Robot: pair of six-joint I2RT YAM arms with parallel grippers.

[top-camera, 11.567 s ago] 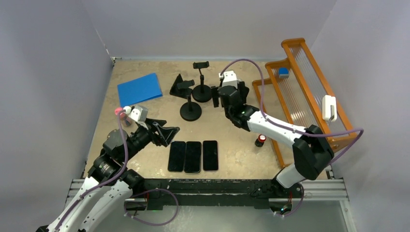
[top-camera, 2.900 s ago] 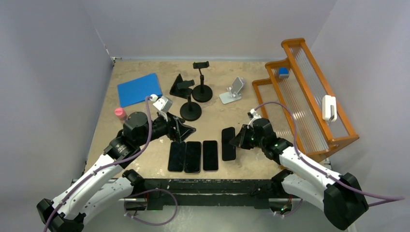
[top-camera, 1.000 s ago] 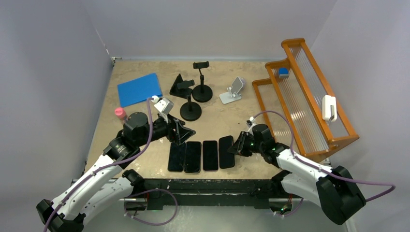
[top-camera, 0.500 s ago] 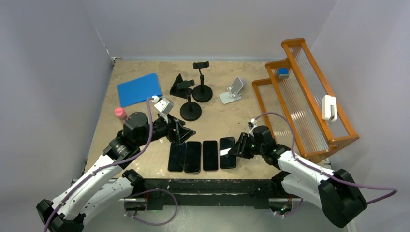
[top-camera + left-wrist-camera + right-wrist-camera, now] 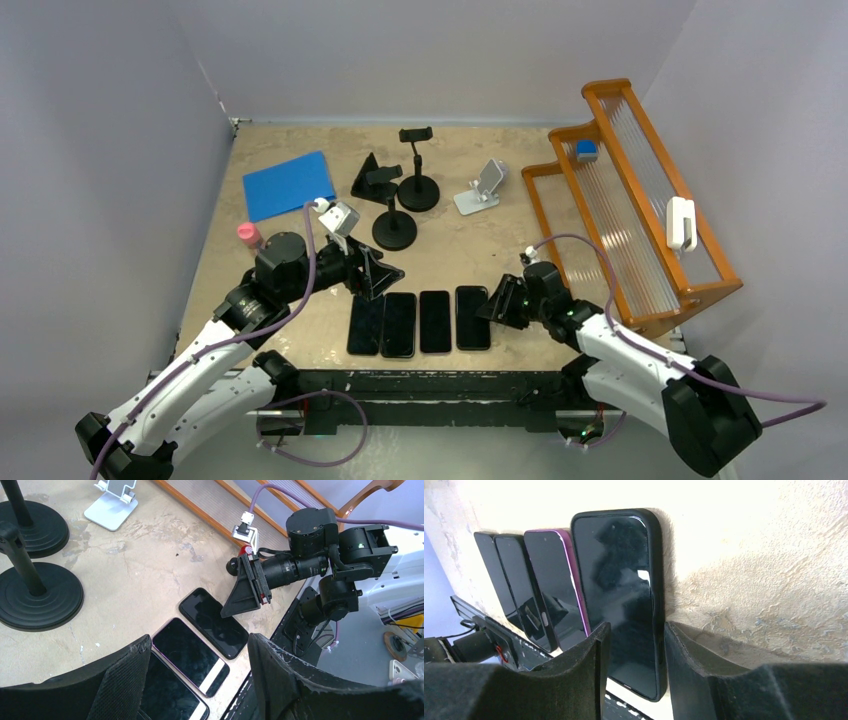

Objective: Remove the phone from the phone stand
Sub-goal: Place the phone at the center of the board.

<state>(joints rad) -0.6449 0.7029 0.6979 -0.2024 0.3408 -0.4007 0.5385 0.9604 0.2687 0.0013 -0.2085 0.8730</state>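
The black phone (image 5: 472,317) lies flat on the table as the rightmost of a row of phones near the front edge. The silver phone stand (image 5: 480,190) stands bare at the back. My right gripper (image 5: 497,302) is low at the phone's right side, open. In the right wrist view the phone (image 5: 624,595) has its near edge showing in the gap between the fingers (image 5: 589,665), without being pinched. My left gripper (image 5: 378,275) hangs open above the left end of the row, with nothing between its fingers (image 5: 125,675).
Three more phones (image 5: 399,324) lie left of the black one. Black stands (image 5: 394,228) and a tall clamp stand (image 5: 417,185) are at the back centre. A blue sheet (image 5: 289,184) and a pink item (image 5: 246,235) lie left. An orange rack (image 5: 630,210) lines the right side.
My right gripper's jaws have widened and let go of the black phone, which went from tilted to lying flat at the end of the row. The left arm has moved a little.
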